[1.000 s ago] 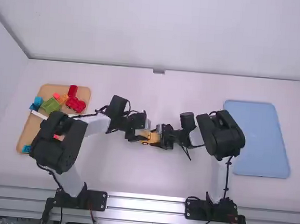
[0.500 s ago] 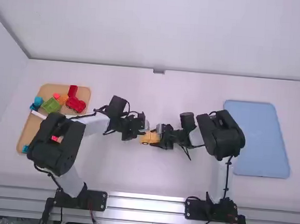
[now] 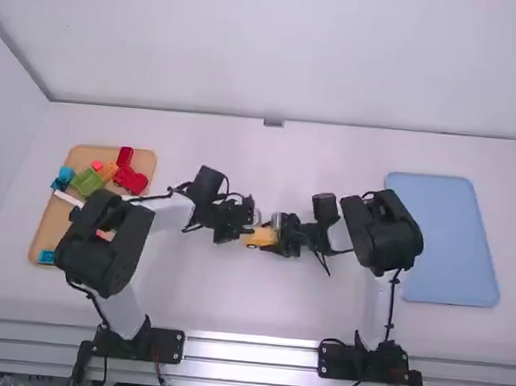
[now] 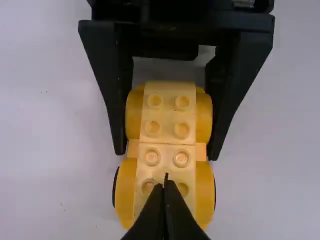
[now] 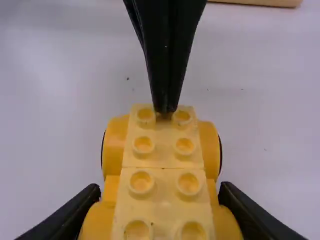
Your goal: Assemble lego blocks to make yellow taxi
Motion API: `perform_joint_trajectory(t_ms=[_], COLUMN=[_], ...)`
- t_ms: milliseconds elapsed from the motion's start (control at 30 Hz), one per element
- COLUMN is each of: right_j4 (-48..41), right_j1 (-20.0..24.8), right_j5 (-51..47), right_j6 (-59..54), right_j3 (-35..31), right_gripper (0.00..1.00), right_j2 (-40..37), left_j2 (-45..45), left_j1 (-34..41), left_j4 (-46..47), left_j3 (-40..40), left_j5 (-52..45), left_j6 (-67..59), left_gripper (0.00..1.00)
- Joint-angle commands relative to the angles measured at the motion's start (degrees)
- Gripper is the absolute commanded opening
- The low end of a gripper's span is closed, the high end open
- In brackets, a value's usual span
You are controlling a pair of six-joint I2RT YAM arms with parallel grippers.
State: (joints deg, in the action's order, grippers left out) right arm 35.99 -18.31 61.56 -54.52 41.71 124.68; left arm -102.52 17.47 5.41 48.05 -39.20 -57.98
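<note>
In the high view the left gripper (image 3: 244, 233) and the right gripper (image 3: 278, 238) meet from opposite sides at a small yellow car (image 3: 259, 238) in mid-table. The left gripper (image 4: 166, 181) has its fingers together with nothing between them, tips at the studs on top of the car (image 4: 168, 135). Two light yellow studded blocks lie end to end along the car's top. The right gripper (image 5: 160, 189) is shut on the sides of the car (image 5: 162, 159), one finger on each side. Whether the left tips press on the studs I cannot tell.
At the left, a tan tray (image 3: 50, 221) holds red, green (image 3: 88, 181), blue and orange blocks, with the left arm reaching over part of it. A light blue tray (image 3: 446, 244) lies at the right.
Compared with a second ago, the left gripper has closed, uncovering more of the car. In the last half second both grippers and the car have shifted slightly right.
</note>
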Motion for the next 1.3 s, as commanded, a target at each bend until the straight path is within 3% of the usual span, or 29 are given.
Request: perform_joint_trajectory(t_ms=[0,133,233,267,300,333,533,733,933,1067,1267], right_j4=[-0.39,-0.24,-0.20,-0.09,0.07,0.48,1.88,-12.15,-30.32,-32.13,-35.21], right_j1=[-1.14,-1.25,-1.11,-1.14,-1.14,-1.14,0.83,3.74,3.43,0.11,-5.18], right_j5=[-3.10,-3.15,-3.15,-3.10,-3.10,-3.10,-3.13,-5.57,-17.03,-21.42,-20.06], right_j6=[-1.03,-1.01,-0.98,-0.96,-0.72,-0.22,11.04,11.91,14.60,21.18,22.97], right_j3=[-0.04,-0.04,-0.04,-0.04,-0.04,-0.04,-0.15,0.20,6.38,13.81,25.59], right_gripper=[0.58,0.64,0.76,0.86,0.92,0.95,0.98,0.98,0.99,0.98,0.98], right_j2=[0.61,0.61,0.59,0.59,0.57,0.46,-4.31,-18.62,-33.24,-35.56,-30.95], left_j2=[-3.30,-0.37,3.85,5.99,8.15,10.36,18.78,25.81,27.21,27.56,34.49], left_j1=[2.29,0.44,-1.81,-2.91,-4.15,-5.40,-10.51,-15.58,-17.42,-17.59,-17.53], left_j4=[1.25,0.79,1.05,1.16,1.16,1.14,1.05,1.70,0.00,-1.64,6.56], left_j3=[-2.47,-0.81,1.16,1.90,2.49,3.04,3.78,3.74,3.69,3.91,4.79], left_j5=[10.27,5.09,0.68,-0.50,-0.85,-0.28,4.50,7.80,7.69,22.51,41.42], left_j6=[1.55,1.57,1.64,2.40,4.37,6.62,18.75,40.39,48.17,62.75,76.30], left_gripper=[0.02,0.02,0.02,0.13,0.49,0.99,0.99,0.99,0.99,0.99,0.99])
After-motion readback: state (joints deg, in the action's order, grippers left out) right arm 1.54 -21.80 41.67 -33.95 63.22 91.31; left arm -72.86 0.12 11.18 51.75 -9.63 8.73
